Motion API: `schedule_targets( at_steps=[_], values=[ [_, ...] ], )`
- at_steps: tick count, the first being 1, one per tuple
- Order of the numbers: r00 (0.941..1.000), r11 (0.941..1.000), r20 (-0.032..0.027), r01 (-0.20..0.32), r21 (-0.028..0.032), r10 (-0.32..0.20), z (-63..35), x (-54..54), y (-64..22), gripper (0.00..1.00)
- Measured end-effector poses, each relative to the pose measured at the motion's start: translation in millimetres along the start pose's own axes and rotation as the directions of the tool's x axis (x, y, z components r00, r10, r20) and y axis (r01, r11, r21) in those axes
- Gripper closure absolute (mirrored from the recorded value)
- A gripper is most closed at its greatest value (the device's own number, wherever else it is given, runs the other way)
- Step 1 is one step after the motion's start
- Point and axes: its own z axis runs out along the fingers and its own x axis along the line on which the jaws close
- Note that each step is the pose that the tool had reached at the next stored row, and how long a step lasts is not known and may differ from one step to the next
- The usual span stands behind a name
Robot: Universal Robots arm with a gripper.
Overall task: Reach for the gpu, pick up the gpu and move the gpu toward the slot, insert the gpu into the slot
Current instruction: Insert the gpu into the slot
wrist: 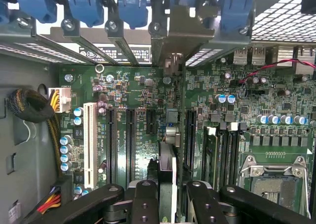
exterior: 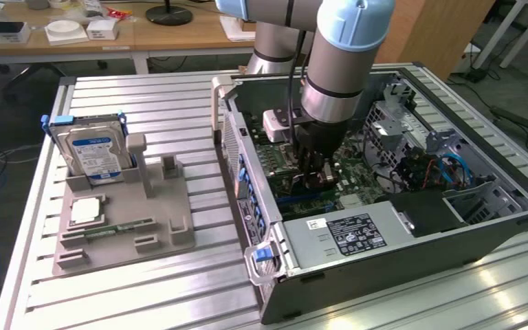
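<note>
ribbed aluminium tabletop (exterior: 154, 302) carries everything i can see from the exterior view, with office desks (exterior: 108, 38) and a black lamp base (exterior: 170, 14) behind it. on the left of that table sits a grey fixture tray (exterior: 126, 227); a small memory stick (exterior: 117, 228) lies flat in it, and a silver hard drive with a blue-white label (exterior: 93, 152) stands upright at its far end. on the exterior view's right the open computer case (exterior: 383, 275) lies on its side, power supply (exterior: 351, 234) at the near end, blue cables (exterior: 447, 168) further in.

my arm (exterior: 337, 69) reaches straight down into the case, and the gripper (exterior: 312, 175) is low over the motherboard (exterior: 287, 161).

through the wrist view the black fingers (wrist: 143, 204) pinch the gpu (wrist: 173, 135) between them, seen edge-on: its thin green board runs away from the fingers, standing upright over the motherboard among the long black expansion slots (wrist: 130, 140). its silver end bracket (wrist: 180, 36) reaches the rear wall of the case, among the blue retention clips (wrist: 132, 4). i cannot tell whether the card edge is fully seated. an empty cpu socket (wrist: 274, 182) sits off to one side.
</note>
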Motion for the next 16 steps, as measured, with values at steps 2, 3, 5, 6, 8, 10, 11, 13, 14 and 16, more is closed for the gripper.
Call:
schedule_targets(
  at_steps=[2, 3, 5, 6, 8, 10, 11, 13, 14, 16],
  values=[
    [1.0, 1.0, -0.0002, -0.004, 0.0, 0.004, 0.1, 0.0, 0.0, 0.73],
    [1.0, 1.0, -0.0002, -0.006, 0.0001, 0.006, 0.2, 0.0, 0.0, 0.73],
    [1.0, 1.0, -0.0002, -0.008, 0.0002, 0.008, 0.3, 0.0, 0.0, 0.73],
    [1.0, 1.0, 0.0, -0.009, 0.0003, 0.009, 0.3, -0.1, 0.0, 0.73],
    [1.0, 1.0, -0.0001, -0.009, 0.0003, 0.009, 0.4, -0.2, 0.0, 0.73],
    [1.0, 1.0, -0.0003, -0.009, 0.0002, 0.009, 0.4, -0.2, 0.0, 0.73],
    [1.0, 1.0, -0.0001, -0.009, 0.0003, 0.009, 0.8, -0.3, 0.0, 0.73],
    [1.0, 1.0, -0.0003, -0.009, 0.0003, 0.009, 1.3, -0.3, 0.1, 0.73],
    [1.0, 1.0, -0.0003, -0.009, 0.0003, 0.009, 1.5, -0.3, 0.2, 0.73],
    [1.0, 1.0, -0.0003, -0.009, 0.0002, 0.009, 1.8, -0.3, 0.3, 0.73]
  ],
)
